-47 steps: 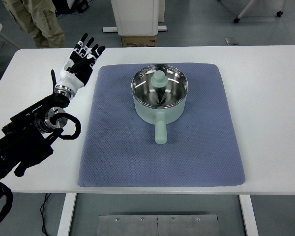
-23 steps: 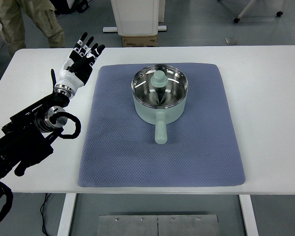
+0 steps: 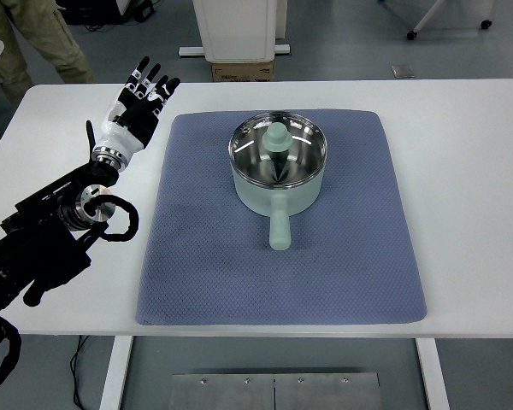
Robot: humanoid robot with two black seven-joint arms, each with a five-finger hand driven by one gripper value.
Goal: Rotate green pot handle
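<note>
looking down, you see the left hand (image 3: 134, 107) raised over the table's (image 3: 470, 171) left side, fingers spread, holding nothing; the green pot (image 3: 277, 166) sits on the blue mat (image 3: 342, 265), handle (image 3: 278, 228) pointing toward you.

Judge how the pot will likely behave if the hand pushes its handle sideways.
The pot looks rigid, so it should turn as one piece. It sits flat on the textured mat, so it will probably drag rather than slide freely. Its wide, low body makes tipping unlikely. The left hand is open, well off it.
</note>
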